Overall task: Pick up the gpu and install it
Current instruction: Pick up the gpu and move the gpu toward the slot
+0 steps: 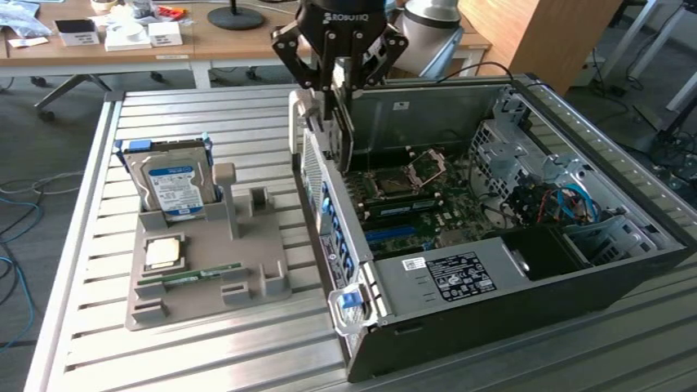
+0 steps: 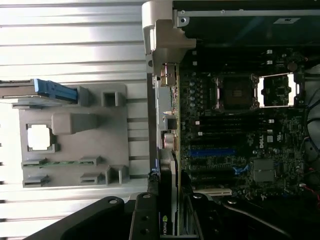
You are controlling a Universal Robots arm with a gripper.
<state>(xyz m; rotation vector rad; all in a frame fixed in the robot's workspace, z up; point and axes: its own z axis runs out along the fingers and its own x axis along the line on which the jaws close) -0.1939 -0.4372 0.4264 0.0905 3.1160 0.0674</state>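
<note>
My gripper (image 1: 339, 80) hangs over the rear wall of the open computer case (image 1: 610, 269), shut on the top edge of the gpu (image 1: 335, 131). The card hangs on edge, with its silver end bracket (image 1: 308, 122) toward the exterior view's left. In the wrist view the gpu (image 2: 169, 165) is seen edge-on between my dark fingers (image 2: 144, 215). It runs along the motherboard's (image 2: 235, 140) edge, to one side of the blue slot (image 2: 212, 151), with the bracket (image 2: 161, 35) at the case's rear corner. Whether the card touches a slot I cannot tell.
A grey parts holder (image 1: 245, 282) lies on the slatted metal table at the exterior view's left. It carries an upright hard drive (image 1: 169, 184), a CPU (image 1: 163, 251) and a RAM strip (image 1: 201, 273). A cluttered desk (image 1: 130, 45) stands behind the table.
</note>
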